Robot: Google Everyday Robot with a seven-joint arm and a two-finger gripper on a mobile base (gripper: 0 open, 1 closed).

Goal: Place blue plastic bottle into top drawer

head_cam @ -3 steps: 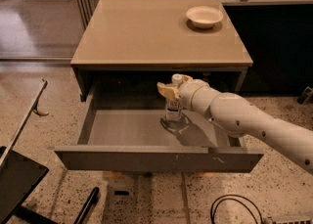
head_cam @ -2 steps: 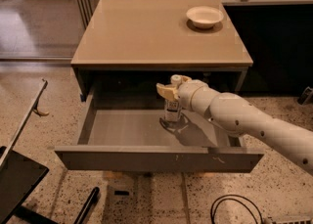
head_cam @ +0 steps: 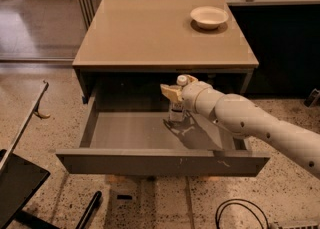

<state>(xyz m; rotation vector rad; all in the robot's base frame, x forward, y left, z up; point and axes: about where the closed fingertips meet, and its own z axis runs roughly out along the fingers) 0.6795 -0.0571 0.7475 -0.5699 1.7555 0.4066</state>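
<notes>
The top drawer is pulled out, with its grey inside showing. The blue plastic bottle stands upright inside it, at the middle back, its base on or just above the drawer floor and its white cap level with my wrist. My gripper reaches in from the right and is open around the bottle's upper part. My arm hides part of the drawer's right side.
A shallow white bowl sits at the back right of the tan cabinet top. A black cable lies on the speckled floor at the front right. A dark object with a metal edge is at the left.
</notes>
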